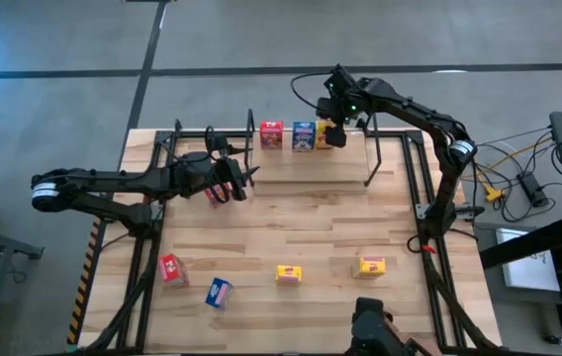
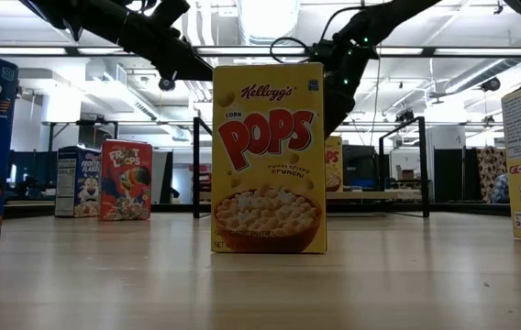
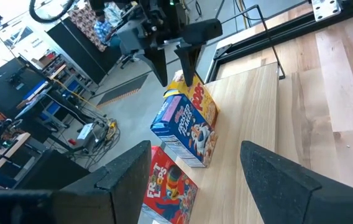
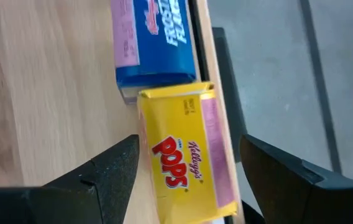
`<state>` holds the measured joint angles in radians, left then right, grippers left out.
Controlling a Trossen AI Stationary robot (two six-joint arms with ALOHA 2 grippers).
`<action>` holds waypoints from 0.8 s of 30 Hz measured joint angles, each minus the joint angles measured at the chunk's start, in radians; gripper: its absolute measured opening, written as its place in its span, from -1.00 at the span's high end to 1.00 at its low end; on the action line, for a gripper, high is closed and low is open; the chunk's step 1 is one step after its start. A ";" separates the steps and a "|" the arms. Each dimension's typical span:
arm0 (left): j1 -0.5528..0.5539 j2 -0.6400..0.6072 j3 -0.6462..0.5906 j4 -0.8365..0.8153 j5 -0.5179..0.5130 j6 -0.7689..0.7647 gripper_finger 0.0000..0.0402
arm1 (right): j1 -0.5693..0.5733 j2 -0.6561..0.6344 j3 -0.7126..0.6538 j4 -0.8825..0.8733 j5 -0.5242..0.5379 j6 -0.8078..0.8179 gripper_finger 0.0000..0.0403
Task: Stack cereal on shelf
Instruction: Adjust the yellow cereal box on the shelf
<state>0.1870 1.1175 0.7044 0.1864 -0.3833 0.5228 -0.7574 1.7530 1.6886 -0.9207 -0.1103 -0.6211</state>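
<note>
The shelf [image 1: 311, 168] stands at the table's far side. On its board stand a red cereal box [image 1: 271, 134], a blue one [image 1: 303, 135] and a yellow one [image 1: 323, 135] in a row along the far edge. My right gripper [image 1: 335, 133] is open above the yellow box [image 4: 186, 155], pointing down, one finger on either side of its top. My left gripper [image 1: 239, 183] is open and holds nothing. It hovers at the shelf's left end, facing along the row [image 3: 186, 124]. Something red [image 1: 212, 195] shows under the left gripper.
Near the table's front edge stand a red box [image 1: 172, 269], a blue box [image 1: 219, 293] and two yellow boxes [image 1: 288, 275] [image 1: 371, 265]. In the low view a blue box [image 2: 77, 181] and a red box [image 2: 126, 179] stand left of the shelf's post [image 2: 196, 165]. The board's right end [image 1: 350, 163] is bare.
</note>
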 joint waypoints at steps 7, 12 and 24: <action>0.000 0.000 0.000 0.000 0.000 0.000 -0.15 | 0.000 0.011 -0.008 -0.009 0.000 -0.007 -0.18; 0.000 0.000 0.000 0.000 0.000 0.000 -0.15 | 0.000 0.008 -0.008 -0.017 0.002 -0.004 0.01; 0.000 0.000 0.000 0.000 0.000 0.000 -0.15 | -0.002 -0.005 -0.008 -0.077 0.037 -0.021 0.17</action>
<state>0.1867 1.1172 0.7044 0.1864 -0.3832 0.5228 -0.7597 1.7485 1.6810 -0.9980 -0.0737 -0.6420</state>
